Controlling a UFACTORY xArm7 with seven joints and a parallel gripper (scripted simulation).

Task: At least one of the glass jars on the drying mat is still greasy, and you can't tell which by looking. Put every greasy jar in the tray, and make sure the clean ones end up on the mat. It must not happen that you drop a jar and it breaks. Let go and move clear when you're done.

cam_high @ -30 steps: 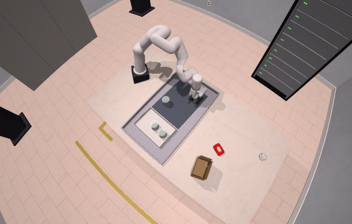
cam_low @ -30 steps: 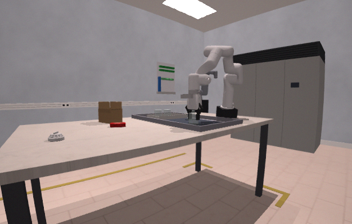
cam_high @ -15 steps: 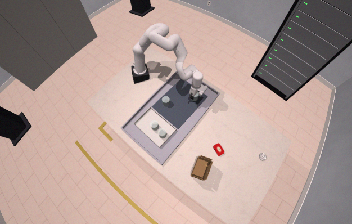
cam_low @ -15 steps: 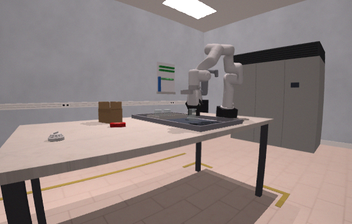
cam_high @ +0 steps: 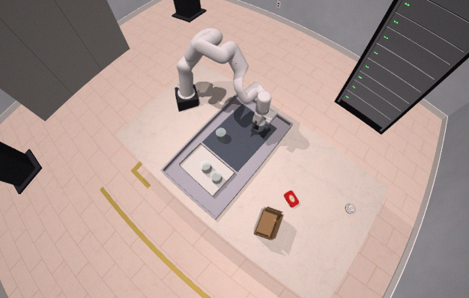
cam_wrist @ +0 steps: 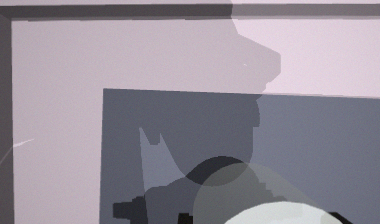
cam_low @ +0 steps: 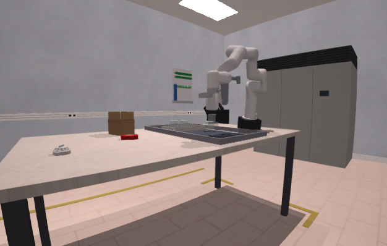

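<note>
Pale glass jar (cam_low: 211, 117) lifted above dark drying mat (cam_high: 240, 144); second jar (cam_high: 220, 132) upright on mat; two jars (cam_high: 210, 171) in white tray (cam_high: 195, 176).

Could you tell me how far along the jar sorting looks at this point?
Two jars already stand in the pale tray. The gripper is shut on a third jar, lifted above the dark mat. A fourth jar stands on the mat, not yet handled; which are greasy cannot be seen.
</note>
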